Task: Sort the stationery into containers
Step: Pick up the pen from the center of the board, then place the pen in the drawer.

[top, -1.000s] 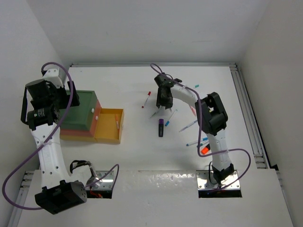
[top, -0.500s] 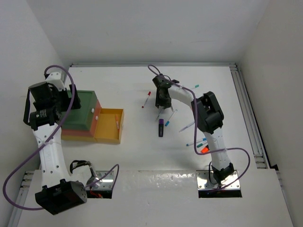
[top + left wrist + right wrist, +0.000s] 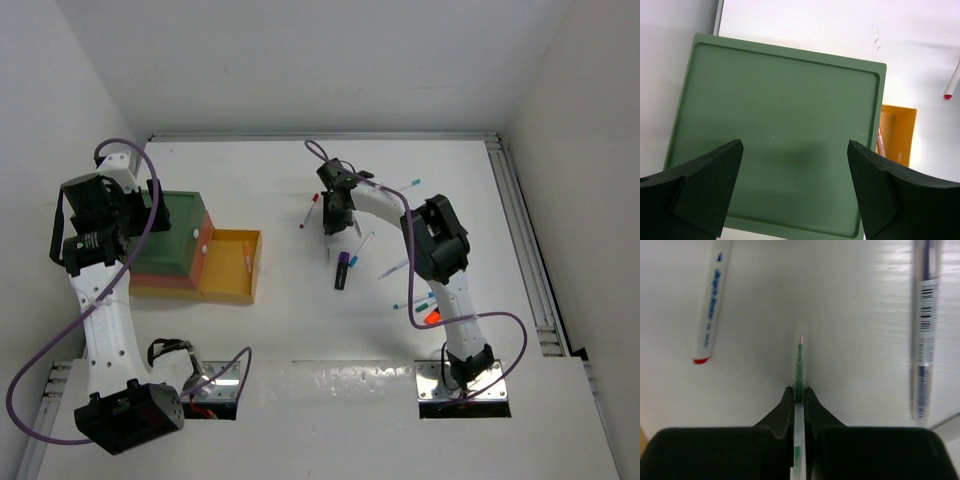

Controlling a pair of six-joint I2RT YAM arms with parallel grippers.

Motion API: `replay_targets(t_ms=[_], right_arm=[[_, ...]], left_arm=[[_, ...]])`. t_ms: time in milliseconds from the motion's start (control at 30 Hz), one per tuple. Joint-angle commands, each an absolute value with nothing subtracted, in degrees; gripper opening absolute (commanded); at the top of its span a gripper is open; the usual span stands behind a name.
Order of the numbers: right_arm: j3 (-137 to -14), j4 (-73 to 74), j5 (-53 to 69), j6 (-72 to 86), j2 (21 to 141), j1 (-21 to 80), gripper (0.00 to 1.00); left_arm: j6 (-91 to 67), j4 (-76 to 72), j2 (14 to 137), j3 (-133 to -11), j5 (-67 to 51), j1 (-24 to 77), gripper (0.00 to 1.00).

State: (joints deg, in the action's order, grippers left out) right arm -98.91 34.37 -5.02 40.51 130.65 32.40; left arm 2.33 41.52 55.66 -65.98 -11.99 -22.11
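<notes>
White table, plain walls round it. Right gripper pinched shut on thin green pen, tip aimed down toward table; red-tipped pen lies near. Left gripper jaws stand wide apart over green tray; yellow tray just beside it, lone pen inside

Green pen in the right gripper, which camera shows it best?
Right wrist: the green pen sits centre frame, pinched between the right gripper's shut fingers. From the top external camera it is small but can be made out under that gripper. The left wrist view does not show it.
</notes>
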Motion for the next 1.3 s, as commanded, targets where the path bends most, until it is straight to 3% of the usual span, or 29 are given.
replay_targets(t_ms=[0, 200, 300, 767, 1133, 1267], right_arm=[[-99.1, 31.6, 5.8, 40.2, 129.4, 32.8, 0.0], [-99.1, 26.7, 20.7, 38.9, 122.9, 33.0, 0.0], [-98.4, 23.7, 22.5, 37.9, 119.1, 35.1, 0.0], [-110.0, 15.7, 16.6, 41.7, 124.0, 48.5, 0.0], [-111.9, 10.3, 13.4, 41.9, 130.6, 51.5, 0.0], [-113.3, 9.8, 13.1, 40.9, 132.3, 51.9, 0.05]], left_arm=[[2.0, 41.2, 54.4, -67.3, -11.9, -22.1, 0.92], [2.3, 41.7, 54.8, -69.8, -11.8, -22.1, 0.92], [2.3, 41.7, 55.0, -70.1, -12.0, -22.1, 0.92], [2.0, 41.0, 55.8, -68.8, -12.0, -22.1, 0.92], [2.5, 41.0, 54.8, -67.9, -11.5, -22.1, 0.92], [2.5, 41.3, 54.8, -67.9, -11.6, -22.1, 0.92]])
